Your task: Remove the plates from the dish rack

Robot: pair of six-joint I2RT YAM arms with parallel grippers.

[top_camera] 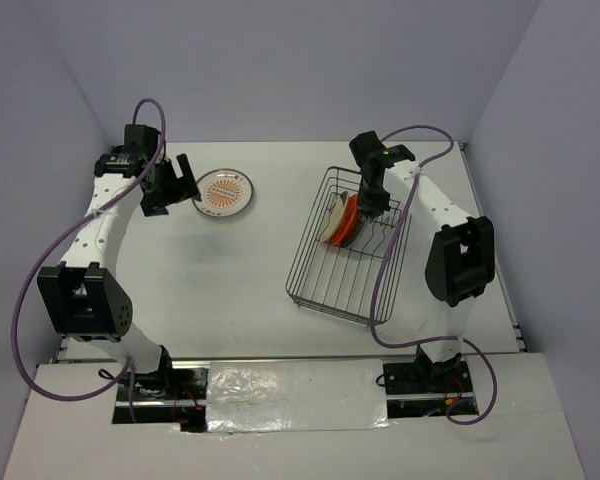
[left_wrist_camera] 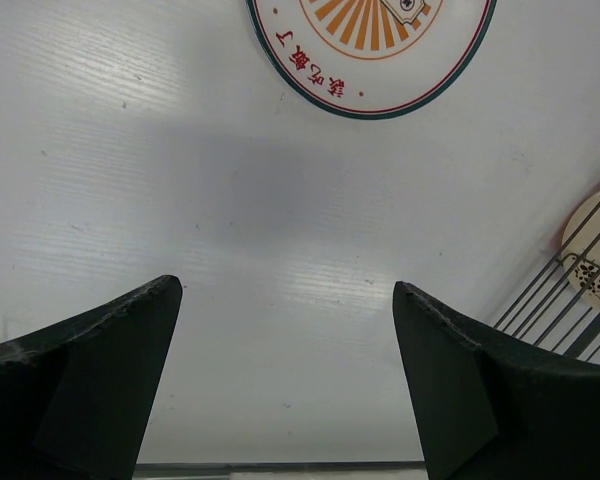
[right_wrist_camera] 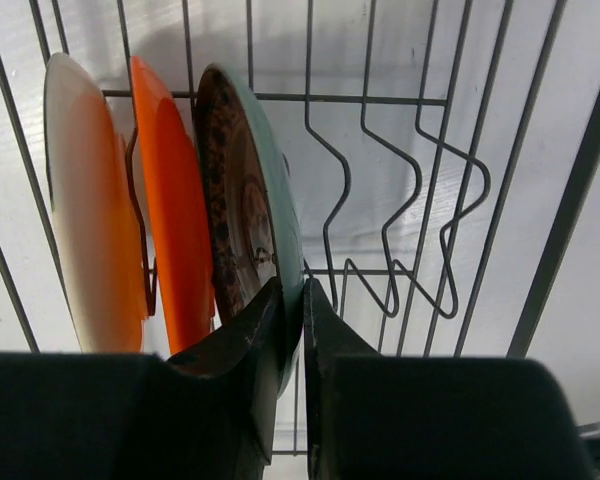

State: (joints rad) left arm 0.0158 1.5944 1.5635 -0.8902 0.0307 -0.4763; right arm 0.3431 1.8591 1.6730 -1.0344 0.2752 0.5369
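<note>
The dark wire dish rack (top_camera: 330, 285) stands right of centre. Three plates stand on edge in its far end: a cream plate (right_wrist_camera: 80, 210), a solid orange plate (right_wrist_camera: 175, 210) and a teal-green plate (right_wrist_camera: 275, 190) with a brown patterned face. My right gripper (right_wrist_camera: 295, 300) is inside the rack (right_wrist_camera: 400, 180), shut on the rim of the teal-green plate; it also shows in the top view (top_camera: 372, 205). A white plate with an orange sunburst (top_camera: 225, 192) lies flat on the table, also in the left wrist view (left_wrist_camera: 375, 45). My left gripper (top_camera: 185, 185) is open and empty just left of it.
The white table (top_camera: 210, 290) is walled by pale panels at the back and sides. Purple cables loop from both arms. The rack's corner and a cream plate (left_wrist_camera: 590, 260) show at the right edge of the left wrist view. Upright divider prongs (right_wrist_camera: 420, 200) stand right of the plates.
</note>
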